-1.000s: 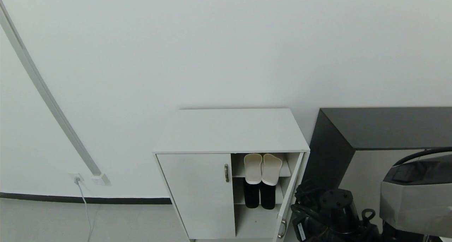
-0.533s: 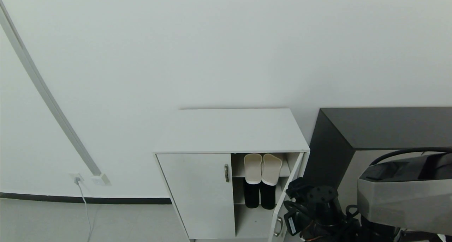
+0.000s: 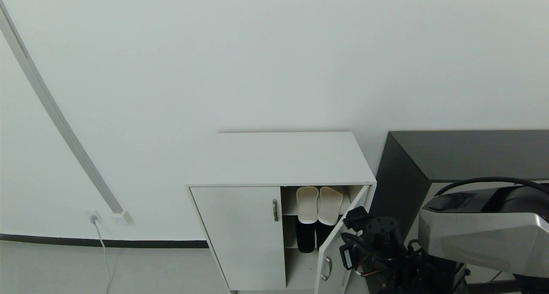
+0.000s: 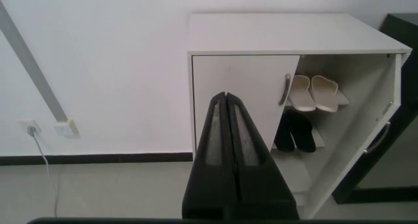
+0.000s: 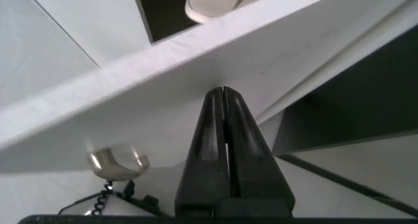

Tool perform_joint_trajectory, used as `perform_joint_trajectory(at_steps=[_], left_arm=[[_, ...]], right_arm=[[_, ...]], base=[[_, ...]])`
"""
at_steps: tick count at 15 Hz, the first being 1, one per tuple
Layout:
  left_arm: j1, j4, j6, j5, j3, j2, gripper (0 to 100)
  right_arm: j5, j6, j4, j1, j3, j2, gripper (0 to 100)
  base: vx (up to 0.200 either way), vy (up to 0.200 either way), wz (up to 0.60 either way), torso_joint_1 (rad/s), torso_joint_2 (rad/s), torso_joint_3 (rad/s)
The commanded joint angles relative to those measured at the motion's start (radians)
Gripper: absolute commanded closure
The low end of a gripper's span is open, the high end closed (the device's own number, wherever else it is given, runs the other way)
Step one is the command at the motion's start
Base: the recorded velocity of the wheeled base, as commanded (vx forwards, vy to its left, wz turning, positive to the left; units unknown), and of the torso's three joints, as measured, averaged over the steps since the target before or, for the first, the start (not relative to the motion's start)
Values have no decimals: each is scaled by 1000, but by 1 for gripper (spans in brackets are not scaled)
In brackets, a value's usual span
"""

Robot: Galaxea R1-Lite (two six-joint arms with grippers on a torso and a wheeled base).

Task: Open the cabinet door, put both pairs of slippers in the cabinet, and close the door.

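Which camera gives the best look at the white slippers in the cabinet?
The left wrist view: both white slippers lie side by side in the cabinet, seen from the front. The head view shows the pair from steeply above. The right wrist view catches one slipper's end past the door.

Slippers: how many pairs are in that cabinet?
2 pairs: the cream foam slippers on the white wooden cabinet's upper shelf, the black slippers on the shelf below. The half-open door may hide more.

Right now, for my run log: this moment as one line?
door: part open | right tool: shut, against door | left tool: shut | white slippers, black slippers: shelved
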Motion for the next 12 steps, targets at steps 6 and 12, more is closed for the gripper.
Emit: perform_joint_trajectory(at_steps=[6,12], left_arm=[[0,0,0,1,0,1,100],[0,0,0,0,0,1,100]], right_arm=[[16,3,120,-8,-189,29,100],[62,14,252,-8,-367,29,100]], base=[[0,0,0,0,0,0],[0,0,0,0,0,0]])
